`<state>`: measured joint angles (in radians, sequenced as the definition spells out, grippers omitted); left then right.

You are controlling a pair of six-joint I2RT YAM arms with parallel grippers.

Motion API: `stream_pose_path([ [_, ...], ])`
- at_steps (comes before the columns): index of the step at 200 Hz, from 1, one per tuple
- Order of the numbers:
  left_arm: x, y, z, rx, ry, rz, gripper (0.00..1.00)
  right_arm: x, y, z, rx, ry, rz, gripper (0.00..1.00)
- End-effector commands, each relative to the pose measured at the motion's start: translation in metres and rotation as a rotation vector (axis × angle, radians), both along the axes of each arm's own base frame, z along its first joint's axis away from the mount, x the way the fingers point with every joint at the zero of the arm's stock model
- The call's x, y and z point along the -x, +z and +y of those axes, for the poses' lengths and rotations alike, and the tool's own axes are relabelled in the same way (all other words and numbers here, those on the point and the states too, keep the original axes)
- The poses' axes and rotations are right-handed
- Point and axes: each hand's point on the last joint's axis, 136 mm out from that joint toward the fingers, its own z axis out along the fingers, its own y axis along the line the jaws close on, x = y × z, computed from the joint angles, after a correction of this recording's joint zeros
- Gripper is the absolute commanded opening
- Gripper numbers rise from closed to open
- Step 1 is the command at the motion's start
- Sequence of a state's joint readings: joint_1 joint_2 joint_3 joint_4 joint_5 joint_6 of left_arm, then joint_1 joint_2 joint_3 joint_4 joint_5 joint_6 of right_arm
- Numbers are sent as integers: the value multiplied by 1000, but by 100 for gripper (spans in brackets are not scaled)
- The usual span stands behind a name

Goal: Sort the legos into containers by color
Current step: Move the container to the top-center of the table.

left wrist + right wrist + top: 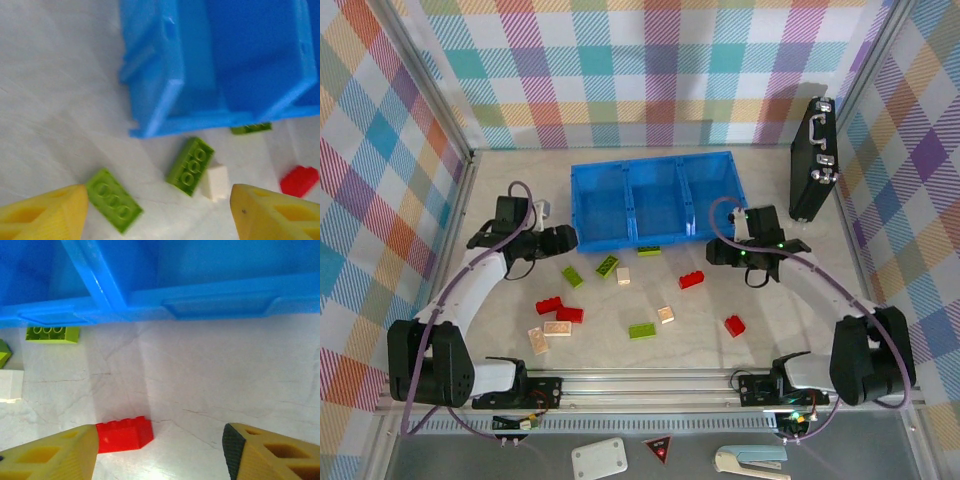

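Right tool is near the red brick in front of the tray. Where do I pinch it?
Come straight down and pinch the red brick across its two long sides, at mid-length. It lies alone on bare table, and its short width looks narrower than the open right tool. Centre over it first.

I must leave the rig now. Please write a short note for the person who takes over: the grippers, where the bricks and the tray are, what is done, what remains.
Left gripper: open, holding nothing, at the near left corner of the blue tray.
Right gripper: open, holding nothing, by the tray's near right side, a red brick close to its fingers.
Tray: all three compartments look empty.
Legos: about a dozen, green, red and tan, all loose on the table between the tray and the arm bases.
Done: nothing sorted yet.
Left: every brick, one color per compartment.
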<state>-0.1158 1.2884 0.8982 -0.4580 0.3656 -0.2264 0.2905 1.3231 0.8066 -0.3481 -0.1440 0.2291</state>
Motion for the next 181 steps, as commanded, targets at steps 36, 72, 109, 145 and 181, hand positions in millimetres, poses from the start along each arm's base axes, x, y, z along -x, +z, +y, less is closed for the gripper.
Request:
stream_pose_path([
  [36,7,-27,-34,194,-47,110,47,-8,-16,34,-35,27,116,63],
  [72,-9,-31,-49,281,-69,124,37,-23,-20,47,-51,33,124,58],
  [109,-21,-40,-55,291,-71,155,33,-32,-24,59,-60,52,136,55],
  [145,-36,-47,-47,239,-26,151,32,-36,-29,68,-65,66,156,52],
  [181,-55,-47,-40,188,8,123,31,-40,-31,74,-66,73,166,51],
])
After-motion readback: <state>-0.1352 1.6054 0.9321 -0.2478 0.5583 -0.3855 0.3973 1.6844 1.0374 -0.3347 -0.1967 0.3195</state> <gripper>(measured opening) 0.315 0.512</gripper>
